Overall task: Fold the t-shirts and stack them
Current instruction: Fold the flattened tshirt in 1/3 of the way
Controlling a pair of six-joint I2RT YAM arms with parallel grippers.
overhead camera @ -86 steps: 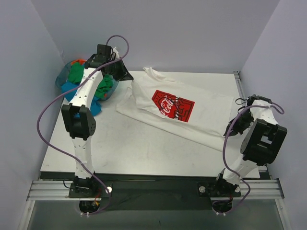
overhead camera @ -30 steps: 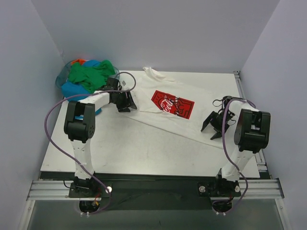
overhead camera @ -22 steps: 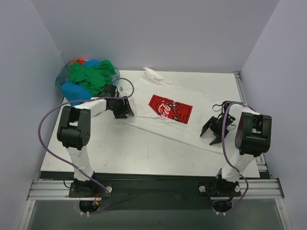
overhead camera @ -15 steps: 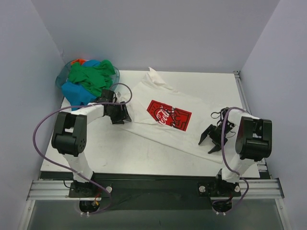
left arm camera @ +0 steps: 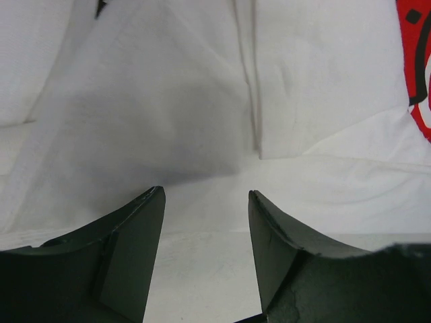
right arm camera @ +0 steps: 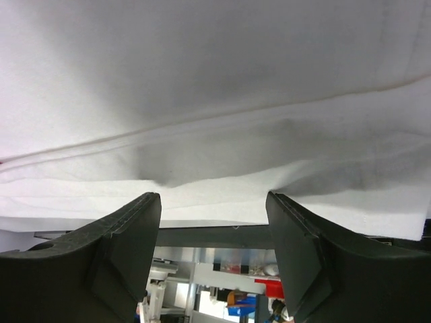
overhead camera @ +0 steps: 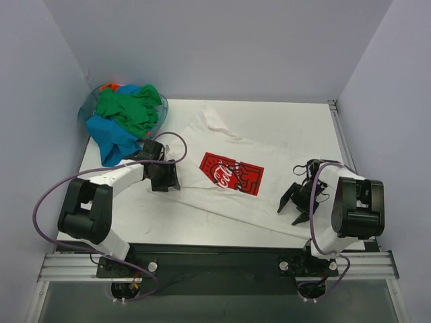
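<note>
**White shirt lies on a slant between two open hands**

Nearest the arm bases, the right hand (right arm camera: 212, 200) sits low over the near-right end of the white t-shirt (overhead camera: 283, 168). Its two fingers (right arm camera: 128, 229) are spread apart, and nothing is pinched between them. The wrist view shows white cloth with a hem seam running across beyond them.

The shirt is spread flat on the worktop (overhead camera: 135, 215), print side up. Its long axis runs on a diagonal, from the hem at the near right to the collar (overhead camera: 210, 120) at the far left of centre. The collar end points toward the back wall. The red square logo (overhead camera: 232, 173) sits mid-shirt and is tilted along the same slant.

A little farther back, the left hand (left arm camera: 205, 196) rests at the shirt's left edge, just beside the logo. Its fingers are also parted, with creased white cloth and a sliver of red print ahead of them.

In the far-left corner, well apart from the white shirt, the other shirts lie in a loose heap. A green shirt (overhead camera: 128, 108) is on top, a blue shirt (overhead camera: 111, 138) spills toward the near side, and a scrap of orange shirt (overhead camera: 108, 87) shows at the back.
</note>
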